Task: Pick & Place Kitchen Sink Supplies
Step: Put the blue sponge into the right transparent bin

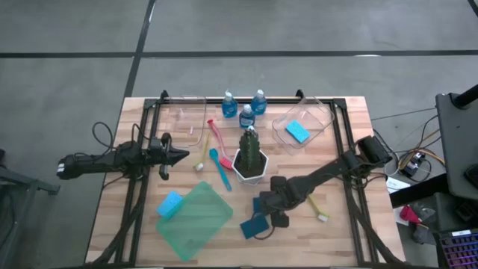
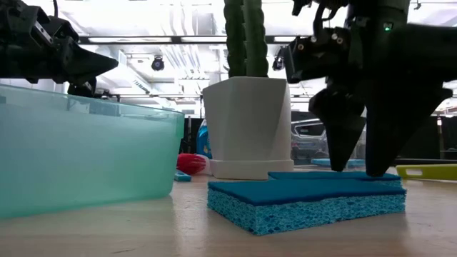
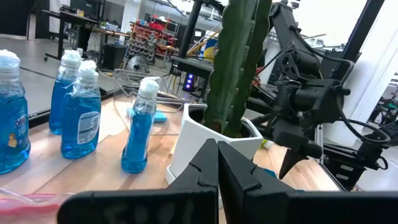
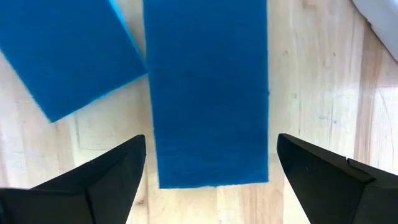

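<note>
Just in front of the white pot (image 1: pixel 250 169) holding the dark green cactus (image 1: pixel 250 147), the right gripper (image 4: pixel 210 163) hangs low over the table (image 1: pixel 351 224) with its fingers (image 4: pixel 106 171) spread wide, one on either side of a teal sponge (image 4: pixel 208 93) and holding nothing. In the low view the fingertips (image 2: pixel 346 135) reach almost to the sponge's top face; whether they touch it cannot be told. A second teal sponge (image 4: pixel 65 53) lies at an angle just beside the first, towards the table's front edge. The right arm (image 1: pixel 328 173) stretches low from the right side of the table in towards the pot, its wrist bent down.

Left of the pot, the left gripper (image 1: pixel 181 156) is pressed shut on nothing, its arm (image 1: pixel 104 161) reaching level from the left edge and pointing at the cactus.

Behind the pot stand three blue bottles (image 1: pixel 247 114) with white caps. Right of them, a clear tray (image 1: pixel 320 118) holds a light-blue sponge (image 1: pixel 297 131). Between the left gripper and the pot lie the red brush (image 1: pixel 219 140), yellow brush (image 1: pixel 200 157) and blue brush (image 1: pixel 219 167). A lime brush (image 1: pixel 318 209) lies to the right of the right gripper. Front-left of the pot sit another light-blue sponge (image 1: pixel 170 203) and a translucent green tub (image 1: pixel 196 220).
</note>
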### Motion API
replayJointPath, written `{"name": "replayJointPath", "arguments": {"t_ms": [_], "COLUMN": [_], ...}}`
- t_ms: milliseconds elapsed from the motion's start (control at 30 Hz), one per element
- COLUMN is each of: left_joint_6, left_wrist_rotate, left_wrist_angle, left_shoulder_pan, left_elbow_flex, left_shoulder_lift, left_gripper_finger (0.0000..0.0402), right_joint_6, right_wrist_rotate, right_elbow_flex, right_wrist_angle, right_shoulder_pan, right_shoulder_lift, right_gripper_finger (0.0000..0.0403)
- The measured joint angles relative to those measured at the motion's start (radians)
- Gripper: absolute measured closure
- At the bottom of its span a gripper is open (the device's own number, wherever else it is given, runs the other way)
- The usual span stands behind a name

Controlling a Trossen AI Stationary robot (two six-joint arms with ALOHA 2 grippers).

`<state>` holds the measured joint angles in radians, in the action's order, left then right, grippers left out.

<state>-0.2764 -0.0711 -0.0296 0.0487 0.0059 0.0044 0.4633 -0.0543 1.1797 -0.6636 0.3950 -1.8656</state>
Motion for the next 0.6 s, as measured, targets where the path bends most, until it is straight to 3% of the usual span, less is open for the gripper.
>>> {"name": "replayJointPath", "arguments": {"t_ms": [267,600], "left_joint_6": [0.0,0.0], "left_wrist_rotate": [0.0,0.0], "left_wrist_angle": [0.0,0.0], "left_shoulder_pan": [0.0,0.0], "left_elbow_flex": [0.0,0.0], "left_shoulder_lift": [0.0,0.0], "left_gripper_finger": [0.0401,0.0401], "right_joint_6": [-0.018,0.004], "right_wrist_rotate": [0.055,0.048], "right_elbow_flex": [-0.029,-0.076], "right_wrist_angle": [0.068,0.1], "right_shoulder_pan": [-0.005,-0.007], "right_shoulder_lift": [-0.002,0.0], "right_gripper_finger": [0.0044,0.0044]}}
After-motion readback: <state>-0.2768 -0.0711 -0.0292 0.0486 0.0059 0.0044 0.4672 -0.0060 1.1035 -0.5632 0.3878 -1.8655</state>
